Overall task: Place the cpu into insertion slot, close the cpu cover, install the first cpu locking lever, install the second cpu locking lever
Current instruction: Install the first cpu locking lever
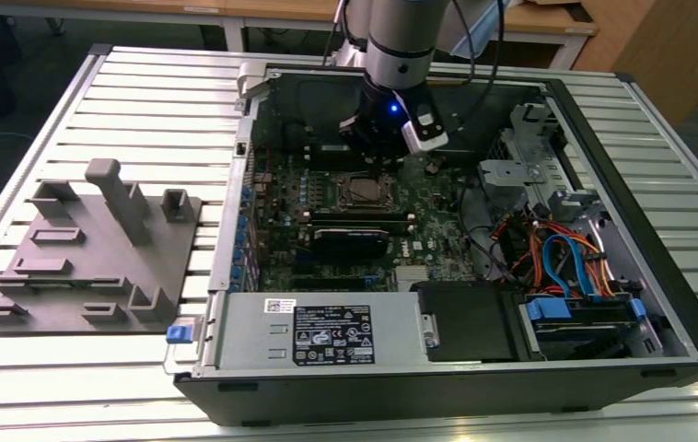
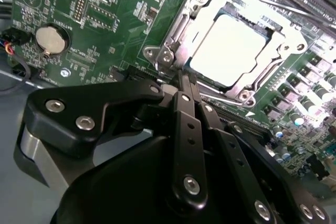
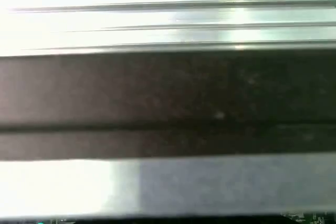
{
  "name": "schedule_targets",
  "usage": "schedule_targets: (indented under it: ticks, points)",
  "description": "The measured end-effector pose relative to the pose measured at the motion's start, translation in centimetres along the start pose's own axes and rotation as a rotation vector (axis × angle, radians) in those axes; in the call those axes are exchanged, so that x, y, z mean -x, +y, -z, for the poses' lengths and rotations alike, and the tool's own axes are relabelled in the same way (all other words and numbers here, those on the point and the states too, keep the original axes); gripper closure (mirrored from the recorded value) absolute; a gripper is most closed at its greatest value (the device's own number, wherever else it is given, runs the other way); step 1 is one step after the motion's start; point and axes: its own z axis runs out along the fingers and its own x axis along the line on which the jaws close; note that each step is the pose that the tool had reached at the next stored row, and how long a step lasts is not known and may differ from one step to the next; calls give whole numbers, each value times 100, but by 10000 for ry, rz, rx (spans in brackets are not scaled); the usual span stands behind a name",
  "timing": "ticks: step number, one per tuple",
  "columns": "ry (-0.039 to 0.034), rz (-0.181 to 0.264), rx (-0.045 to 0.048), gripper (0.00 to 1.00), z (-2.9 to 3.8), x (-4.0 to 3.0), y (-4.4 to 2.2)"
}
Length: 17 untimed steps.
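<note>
The cpu (image 2: 231, 48), a square chip with a bright silver top, lies in the insertion slot (image 1: 359, 191) on the green motherboard. The cpu cover (image 2: 181, 27), a silver metal frame, lies down flat around the chip. A thin metal lever rod (image 2: 273, 4) runs along the socket's far side. My gripper (image 2: 182, 77) is shut, its black fingers pressed together with nothing visible between them. Its tips sit just off the socket's corner (image 2: 161, 56). In the exterior view the gripper (image 1: 381, 158) hangs inside the open computer case, just behind the socket.
A grey power supply box (image 1: 324, 336) fills the case's front and coloured cables (image 1: 558, 258) fill the exterior view's right. A grey fixture block (image 1: 91, 253) stands on the slatted table at that view's left. A coin battery (image 2: 51, 39) sits on the board. The case's dark wall (image 3: 168, 103) is close.
</note>
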Motion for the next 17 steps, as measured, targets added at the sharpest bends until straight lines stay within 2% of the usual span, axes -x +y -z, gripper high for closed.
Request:
schedule_targets:
  ticks: [1,3,17]
  points:
    - [6,15,97,89,0,-36,-2]
    - [9,37,137,89,0,-52,-2]
    - [20,110,276,89,0,-40,10]
